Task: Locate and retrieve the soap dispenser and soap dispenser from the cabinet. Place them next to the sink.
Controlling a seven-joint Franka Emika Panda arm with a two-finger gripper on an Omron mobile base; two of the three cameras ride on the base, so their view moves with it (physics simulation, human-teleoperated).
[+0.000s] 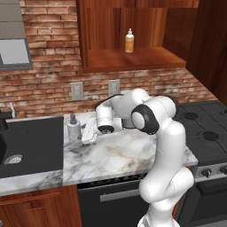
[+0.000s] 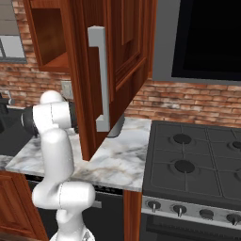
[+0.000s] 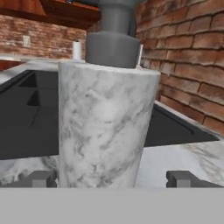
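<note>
Red brick wall (image 1: 44, 84) backs a marbled counter (image 1: 119, 155), black sink (image 1: 31, 146) at nine o'clock, stove (image 2: 197, 160) at three. Overhead, the wooden cabinet (image 1: 133, 60) shelves the orange bottle (image 1: 129, 41). The cabinet door (image 2: 113, 70) blocks the right view. The gripper (image 3: 111, 178) stands spread wide around the marbled dispenser (image 3: 105, 127), upright beside the sink.

You see a marbled grey-white dispenser (image 3: 107, 127), smooth and stone-like, beside the matt black sink (image 1: 31, 144); behind it, rough red brick (image 3: 183, 57).
</note>
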